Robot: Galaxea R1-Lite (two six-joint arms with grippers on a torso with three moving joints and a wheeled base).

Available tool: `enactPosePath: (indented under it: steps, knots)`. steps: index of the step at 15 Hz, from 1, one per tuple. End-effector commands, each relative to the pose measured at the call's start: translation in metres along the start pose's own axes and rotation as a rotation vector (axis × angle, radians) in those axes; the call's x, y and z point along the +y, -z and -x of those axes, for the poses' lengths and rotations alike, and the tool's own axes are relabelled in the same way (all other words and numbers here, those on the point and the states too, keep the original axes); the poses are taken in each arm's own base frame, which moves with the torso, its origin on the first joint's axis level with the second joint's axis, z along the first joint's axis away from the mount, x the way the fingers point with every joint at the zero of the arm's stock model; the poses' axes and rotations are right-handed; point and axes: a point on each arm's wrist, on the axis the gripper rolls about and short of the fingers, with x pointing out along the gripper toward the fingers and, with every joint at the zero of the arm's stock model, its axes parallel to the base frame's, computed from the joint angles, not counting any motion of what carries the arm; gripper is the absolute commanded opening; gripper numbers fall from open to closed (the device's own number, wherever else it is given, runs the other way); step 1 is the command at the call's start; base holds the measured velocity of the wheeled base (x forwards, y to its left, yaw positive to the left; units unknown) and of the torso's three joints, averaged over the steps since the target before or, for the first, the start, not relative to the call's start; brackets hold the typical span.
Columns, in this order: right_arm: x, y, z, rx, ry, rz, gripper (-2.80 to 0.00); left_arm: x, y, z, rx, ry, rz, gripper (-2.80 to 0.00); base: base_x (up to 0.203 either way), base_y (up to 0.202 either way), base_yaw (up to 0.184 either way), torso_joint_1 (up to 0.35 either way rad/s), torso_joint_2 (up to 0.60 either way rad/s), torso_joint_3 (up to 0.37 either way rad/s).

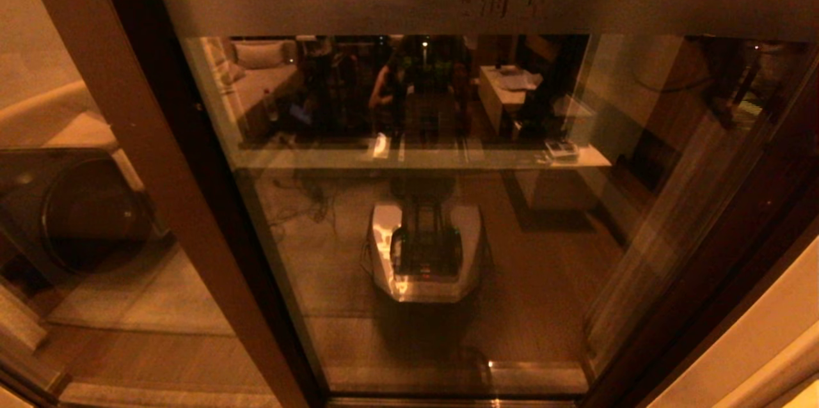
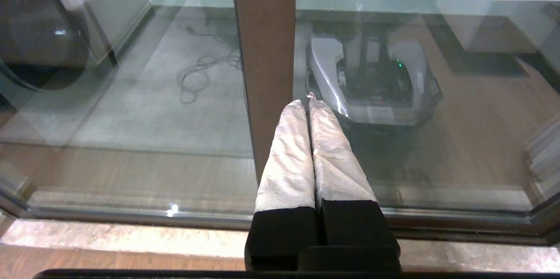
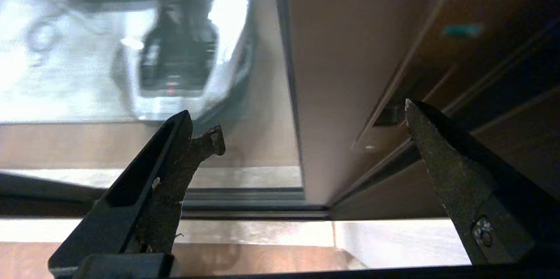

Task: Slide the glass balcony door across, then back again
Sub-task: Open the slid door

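The glass balcony door [image 1: 448, 235] fills the head view, with a frosted band [image 1: 448, 2] near the top and dark brown stiles at left [image 1: 192, 139] and right [image 1: 723, 235]. Neither gripper shows in that view. In the right wrist view my right gripper [image 3: 306, 128] is open, its fingers spread either side of the door's right stile [image 3: 341, 73], short of it; a dark slot [image 3: 388, 116] sits in the stile's edge. In the left wrist view my left gripper [image 2: 307, 103] is shut on nothing, its white-wrapped fingers [image 2: 288, 161] pointing at the lighter brown post [image 2: 264, 51].
The lighter brown post [image 1: 121, 139] of the unmoving panel stands left of the door, with a round-fronted washing machine [image 1: 83, 210] behind the glass. A floor track [image 3: 245, 202] and pale sill [image 3: 262, 233] run along the bottom. The glass reflects the robot base [image 1: 425, 248].
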Motion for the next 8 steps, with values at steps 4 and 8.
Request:
enactPosePath:
  steps: [4,8]
  knots:
    - [0.0022,-0.0012,-0.0129,-0.004,0.003,0.017,0.00,0.0000,-0.0001,0.0002,-0.001,-0.001,0.000,-2.80,0.000,0.000,0.000,0.000,0.00,0.000]
    - [0.0067,-0.0013,-0.0154,-0.002,-0.012,0.017,0.00,0.0000,0.0003,0.0000,0.000,-0.001,0.000,-2.80,0.000,0.000,0.000,0.000,0.00,0.000]
